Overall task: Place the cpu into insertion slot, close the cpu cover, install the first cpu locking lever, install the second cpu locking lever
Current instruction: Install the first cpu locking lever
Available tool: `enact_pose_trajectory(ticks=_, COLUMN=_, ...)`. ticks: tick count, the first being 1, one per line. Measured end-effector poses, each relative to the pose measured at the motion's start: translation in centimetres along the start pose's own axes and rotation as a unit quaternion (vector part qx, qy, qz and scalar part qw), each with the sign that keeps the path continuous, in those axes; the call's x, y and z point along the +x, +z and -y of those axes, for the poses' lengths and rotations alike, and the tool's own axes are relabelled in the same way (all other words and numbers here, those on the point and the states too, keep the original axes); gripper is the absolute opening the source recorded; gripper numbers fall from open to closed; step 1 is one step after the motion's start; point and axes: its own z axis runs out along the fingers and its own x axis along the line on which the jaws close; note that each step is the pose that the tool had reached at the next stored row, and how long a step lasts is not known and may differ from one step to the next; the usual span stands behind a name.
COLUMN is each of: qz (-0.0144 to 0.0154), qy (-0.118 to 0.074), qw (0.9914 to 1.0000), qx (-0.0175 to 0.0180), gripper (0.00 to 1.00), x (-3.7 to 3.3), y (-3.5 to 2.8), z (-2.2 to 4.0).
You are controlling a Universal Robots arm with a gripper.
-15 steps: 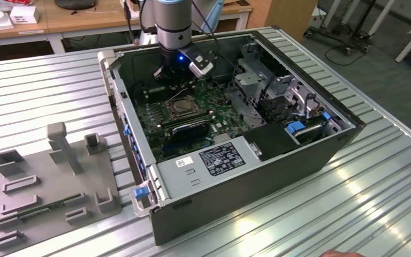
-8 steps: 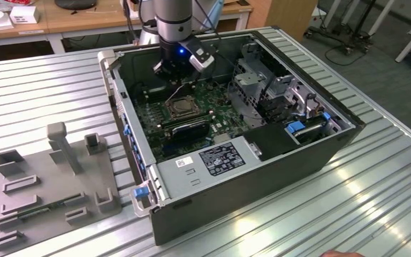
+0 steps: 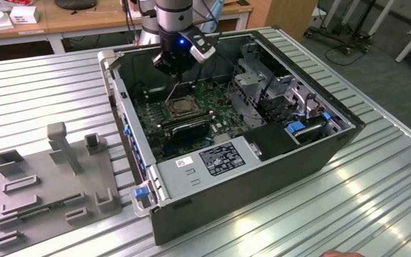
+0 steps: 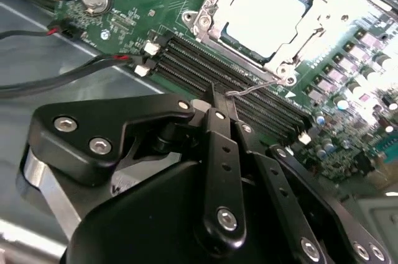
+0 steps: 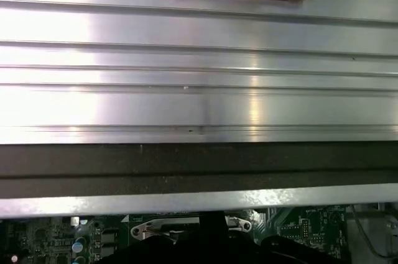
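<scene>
Gripper [image 3: 177, 72] hangs inside the open computer case [image 3: 320, 155], over the green motherboard [image 3: 213, 107], arm coming down from above in the exterior view. In the second wrist view the gripper [image 4: 219, 97] has its black fingers [image 4: 217, 127] pressed together at the tips, closed, and a thin wire lever [image 4: 252, 89] runs off from right at the tips toward the socket corner; whether the tips actually pinch the lever or just touch it, cannot tell. In the exterior view the same lever [image 3: 171, 92] shows as a thin rod slanting from under the gripper down to the socket.

Insertion slot [image 4: 264, 18] sits just ahead of the fingertips, past the long black memory slots [image 4: 205, 68] that lie between gripper and socket. Cpu [image 4: 264, 12] lies flat in the slot, pale face up. Cpu cover [image 4: 208, 12] is down over it, silvery frame around the chip edges with the middle cut out. In the exterior view the slot [image 3: 182, 108] is just below the gripper.

Grey power supply box [image 3: 209, 160] is well off from the gripper at the near end of the case. A grey fixture tray [image 3: 48, 187] with upright blocks lies on the ribbed metal table [image 3: 41, 91], well apart from the gripper, at the exterior view's left
</scene>
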Motion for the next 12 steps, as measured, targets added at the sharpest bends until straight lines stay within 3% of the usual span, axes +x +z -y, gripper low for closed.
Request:
enact_pose_trajectory(ticks=6, qz=0.0000, qy=0.000, qw=1.00000, qx=0.0000, gripper=0.11, x=-0.13, y=-1.17, z=-0.13)
enact_pose_trajectory(ticks=12, qz=0.0006, qy=0.000, qw=1.00000, qx=0.0000, gripper=0.11, x=0.07, y=-1.27, z=-0.14)
